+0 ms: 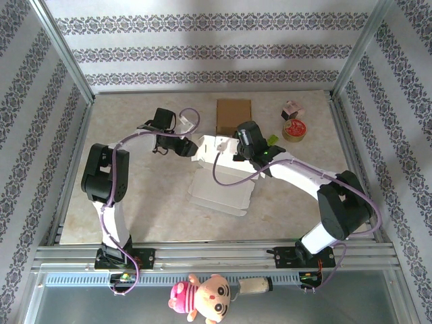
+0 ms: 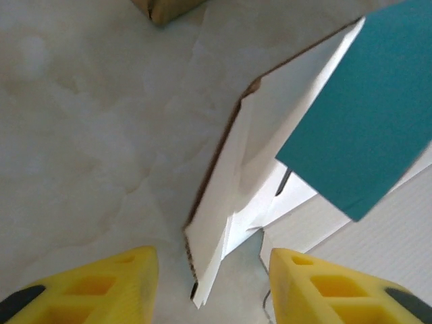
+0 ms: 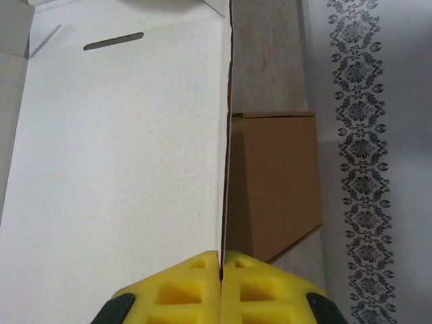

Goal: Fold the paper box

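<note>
The white paper box lies partly unfolded mid-table, its far flaps raised. My right gripper holds the box's far wall. In the right wrist view this gripper is shut on the thin upright edge of the white wall, yellow fingers pressed together. My left gripper is at the box's far left corner. Its yellow fingers stand apart, open, with the corner of a raised white flap between them and touching neither.
A flat brown cardboard piece lies just behind the box, seen also as the brown cardboard past the held wall. A tape roll and a small pink box sit at the far right. A teal panel looms at upper right.
</note>
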